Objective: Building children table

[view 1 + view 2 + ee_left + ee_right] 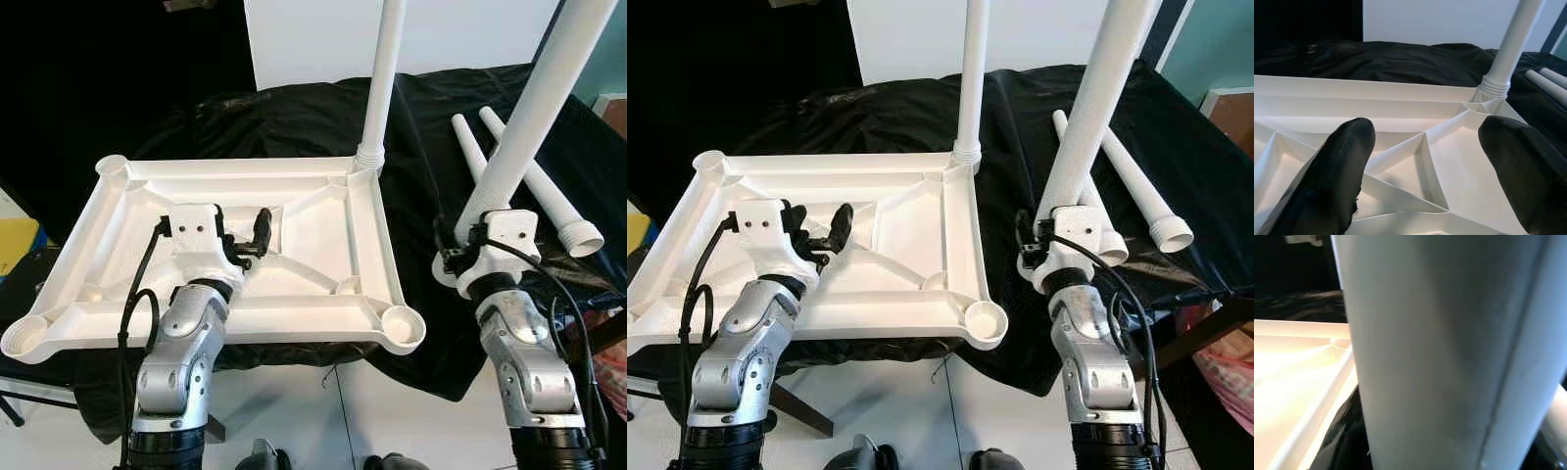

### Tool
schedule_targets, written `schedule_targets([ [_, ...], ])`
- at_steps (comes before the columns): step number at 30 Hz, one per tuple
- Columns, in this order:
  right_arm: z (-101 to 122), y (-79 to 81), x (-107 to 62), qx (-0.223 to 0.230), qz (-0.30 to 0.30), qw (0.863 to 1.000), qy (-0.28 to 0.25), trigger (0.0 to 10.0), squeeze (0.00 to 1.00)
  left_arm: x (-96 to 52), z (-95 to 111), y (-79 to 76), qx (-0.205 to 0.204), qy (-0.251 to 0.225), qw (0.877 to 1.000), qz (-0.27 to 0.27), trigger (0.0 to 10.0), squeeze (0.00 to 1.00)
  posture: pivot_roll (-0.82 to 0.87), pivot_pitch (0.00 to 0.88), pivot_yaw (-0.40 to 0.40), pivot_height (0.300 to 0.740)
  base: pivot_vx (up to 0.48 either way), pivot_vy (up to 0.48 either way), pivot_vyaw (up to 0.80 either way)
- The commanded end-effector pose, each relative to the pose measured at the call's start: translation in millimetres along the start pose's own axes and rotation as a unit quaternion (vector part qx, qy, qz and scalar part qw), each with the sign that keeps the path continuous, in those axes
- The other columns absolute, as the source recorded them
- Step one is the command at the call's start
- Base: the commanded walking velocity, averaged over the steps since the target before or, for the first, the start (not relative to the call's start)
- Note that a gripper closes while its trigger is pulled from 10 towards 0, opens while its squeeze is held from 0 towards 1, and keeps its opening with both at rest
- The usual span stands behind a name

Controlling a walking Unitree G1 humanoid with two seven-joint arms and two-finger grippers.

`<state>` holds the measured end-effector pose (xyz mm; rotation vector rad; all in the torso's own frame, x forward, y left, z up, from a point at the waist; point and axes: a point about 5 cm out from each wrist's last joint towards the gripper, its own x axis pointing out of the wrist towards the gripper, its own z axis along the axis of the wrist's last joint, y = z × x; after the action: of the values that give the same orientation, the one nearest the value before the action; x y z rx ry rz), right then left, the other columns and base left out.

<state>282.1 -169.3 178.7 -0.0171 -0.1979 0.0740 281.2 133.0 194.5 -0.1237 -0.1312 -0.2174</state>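
A white children's tabletop (323,315) lies upside down on the black cloth, ribbed underside up. One white leg (384,78) stands screwed into its far right corner socket. My left gripper (247,235) hovers open just over the ribs near the middle, and its black fingers (1337,171) frame the ribs with nothing between them. To the right of the tabletop, my right gripper (470,250) is shut on a second white leg (534,108), held tilted upward with its lower end at the gripper. Its shaft is seen very close in the right wrist view (1440,352).
Two more white legs (549,196) lie on the black cloth (411,117) behind my right gripper. Open corner sockets show at the near right (400,323) and far left (111,164). A white panel (313,39) stands behind. The tabletop's near edge overhangs the white floor.
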Motion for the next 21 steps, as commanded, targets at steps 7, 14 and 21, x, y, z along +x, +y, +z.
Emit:
schedule_targets([
  [7, 3, 20.7, 2.5, 0.004, 0.058, 0.998, -0.014, 10.0, 0.00, -10.5, -18, -27.1, 0.077, 0.043, 0.988, -0.123, 10.0, 0.00, -0.03, 0.105, 0.019, 0.740, 0.000, 0.000, 0.00],
  [14, 5, 25.7, 6.2, 0.009, 0.068, 0.997, -0.023, 10.0, 0.00, -18.3, -33, -33.5, 0.136, 0.073, 0.970, -0.188, 10.0, 0.00, -0.03, 0.107, 0.017, 0.740, 0.000, 0.000, 0.00],
  [21, 5, 23.6, 7.7, 0.006, 0.065, 0.998, -0.025, 10.0, 0.00, -22.2, -44, -32.1, 0.180, 0.105, 0.955, -0.212, 10.0, 0.00, -0.03, 0.103, 0.019, 0.740, 0.000, 0.000, 0.00],
])
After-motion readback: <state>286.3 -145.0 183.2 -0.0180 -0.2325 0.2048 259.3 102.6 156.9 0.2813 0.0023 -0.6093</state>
